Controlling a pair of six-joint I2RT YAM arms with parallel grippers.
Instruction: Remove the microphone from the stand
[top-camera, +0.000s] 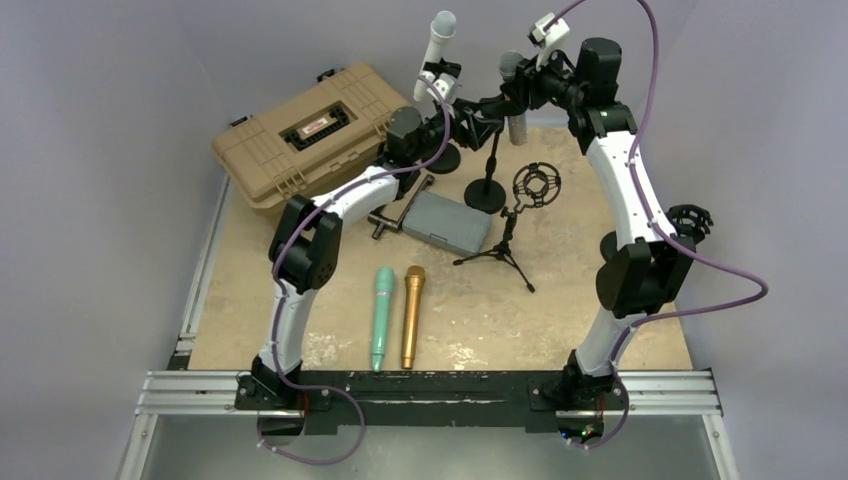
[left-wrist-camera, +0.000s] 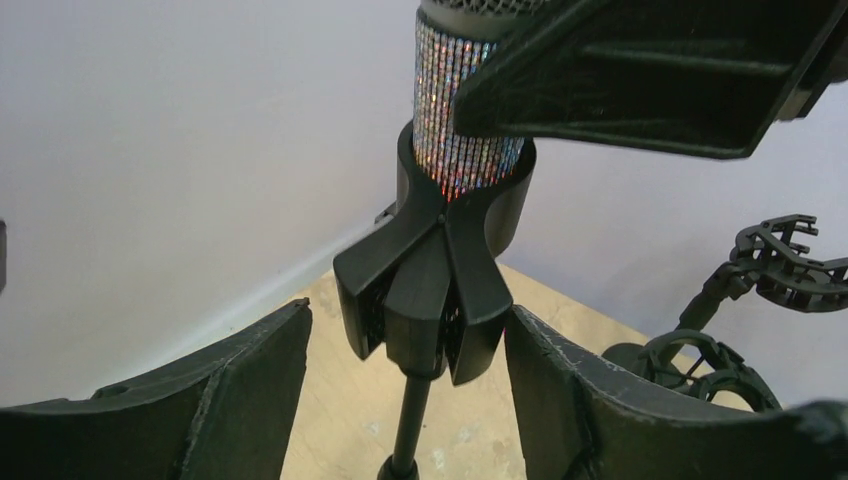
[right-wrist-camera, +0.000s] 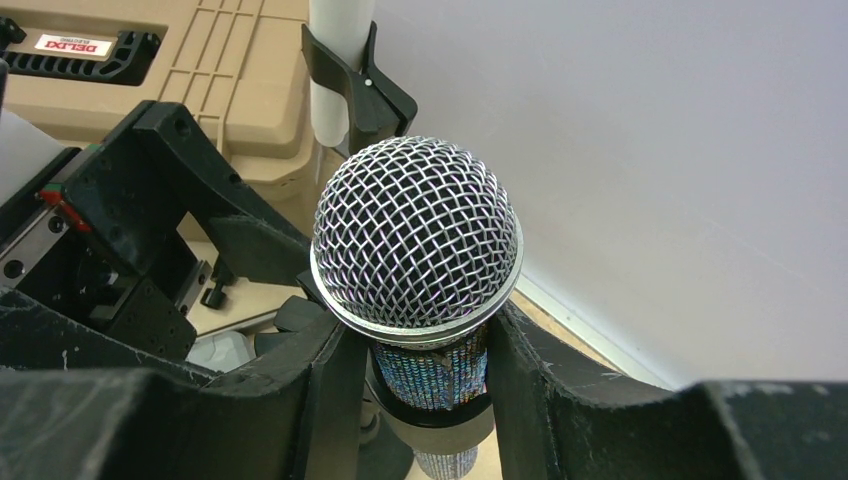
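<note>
White walls (top-camera: 100, 120) close round a tan table (top-camera: 580, 300), and at its far side the mic (right-wrist-camera: 415, 240) stands upright in the clip (left-wrist-camera: 430, 290) of a round-based stand (top-camera: 488, 175). Its body wears a band of glittering studs, and its head is silver wire mesh. It looks rigid, with some weight for its size. The studded band should give the pads bite, while the mesh would likely dent under a squeeze, so the body just below the head is the place to take it. That is where the right gripper (right-wrist-camera: 422, 365) sits, its fingers pressed to either side of the studded body. The left gripper (left-wrist-camera: 408, 350) straddles the clip from below with its fingers apart, a gap plain on at least one side, not gripping yet. The stand looks light and the clip seems to hold by friction, so it would probably rise with the mic unless braced. A straight pull along the body seems best. On the tan case (top-camera: 300, 130) a red-and-white label (right-wrist-camera: 75, 45) appears to read DELIXI; no other writing is legible.
</note>
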